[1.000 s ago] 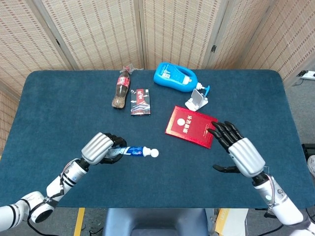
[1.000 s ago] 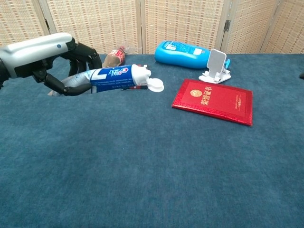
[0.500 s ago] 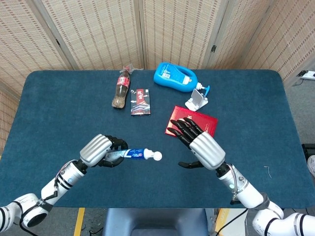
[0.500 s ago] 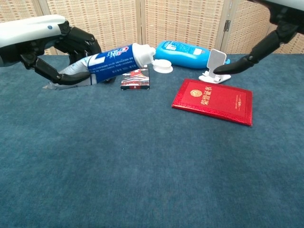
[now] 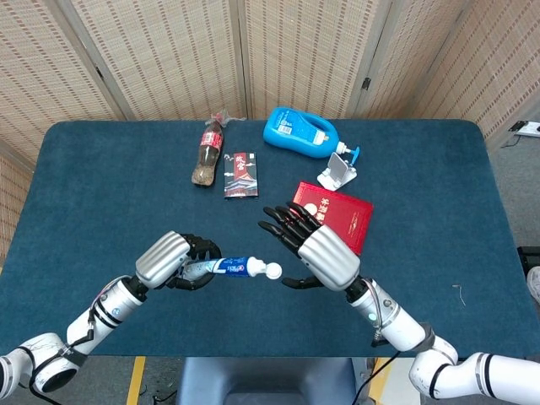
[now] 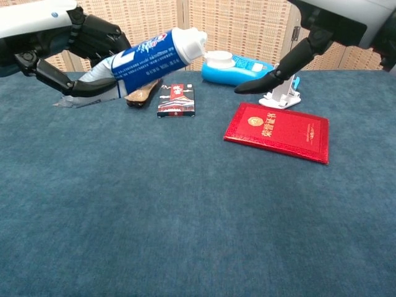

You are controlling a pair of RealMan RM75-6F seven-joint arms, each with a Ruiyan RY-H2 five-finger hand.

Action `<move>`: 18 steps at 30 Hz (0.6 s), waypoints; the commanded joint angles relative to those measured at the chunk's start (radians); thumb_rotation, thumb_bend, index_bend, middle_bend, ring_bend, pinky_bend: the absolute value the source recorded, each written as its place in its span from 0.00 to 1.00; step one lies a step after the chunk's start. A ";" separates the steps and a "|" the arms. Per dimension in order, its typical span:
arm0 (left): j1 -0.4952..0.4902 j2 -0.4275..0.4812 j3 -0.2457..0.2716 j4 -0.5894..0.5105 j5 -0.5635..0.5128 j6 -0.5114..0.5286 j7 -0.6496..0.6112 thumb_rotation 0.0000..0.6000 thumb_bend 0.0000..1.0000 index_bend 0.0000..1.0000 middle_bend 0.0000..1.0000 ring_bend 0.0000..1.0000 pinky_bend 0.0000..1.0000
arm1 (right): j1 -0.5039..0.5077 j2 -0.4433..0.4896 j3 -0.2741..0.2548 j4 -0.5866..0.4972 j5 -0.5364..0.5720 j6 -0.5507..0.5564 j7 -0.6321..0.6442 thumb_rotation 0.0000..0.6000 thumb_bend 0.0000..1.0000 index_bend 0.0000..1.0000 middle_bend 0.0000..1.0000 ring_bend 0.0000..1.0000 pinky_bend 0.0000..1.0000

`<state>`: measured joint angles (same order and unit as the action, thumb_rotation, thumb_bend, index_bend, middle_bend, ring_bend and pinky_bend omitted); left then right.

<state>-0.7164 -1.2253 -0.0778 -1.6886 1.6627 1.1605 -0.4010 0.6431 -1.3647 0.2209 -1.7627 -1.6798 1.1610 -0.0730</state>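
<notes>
L hand (image 5: 173, 257) grips a blue/white toothpaste tube (image 5: 226, 267) by its tail, lifted above the table (image 5: 101, 186), white cap (image 5: 272, 271) toward the R hand (image 5: 319, 251). R hand holds nothing, fingers spread, thumb just beside cap. Tube lettering too small to read. Red booklet (image 6: 278, 131) has gold emblem w/ Chinese characters.

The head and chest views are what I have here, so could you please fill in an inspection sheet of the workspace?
Surface: dark blue table, cloth-like top.
Job's things: toothpaste tube, lifted, white cap toward the right hand.
Clutter: flattened cola bottle, small dark packet, blue bottle lying down, white phone stand, red booklet.
Hands: left hand holds the tube; right hand open beside the cap.
Cables: nothing seen on the table.
Surroundings: woven screen panels behind.
</notes>
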 commanded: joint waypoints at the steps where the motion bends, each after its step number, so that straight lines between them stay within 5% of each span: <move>1: -0.001 0.001 0.002 -0.002 -0.001 -0.004 0.002 1.00 0.60 0.79 0.83 0.77 0.60 | 0.013 -0.010 0.005 0.008 0.005 -0.003 -0.011 0.93 0.00 0.00 0.00 0.00 0.00; 18: -0.004 -0.026 0.011 0.038 -0.022 -0.036 0.127 1.00 0.60 0.79 0.83 0.77 0.60 | 0.095 -0.034 0.036 0.013 0.046 -0.040 -0.066 0.93 0.00 0.00 0.00 0.00 0.00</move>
<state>-0.7206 -1.2498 -0.0675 -1.6524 1.6423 1.1264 -0.2803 0.7338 -1.3996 0.2541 -1.7472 -1.6371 1.1253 -0.1350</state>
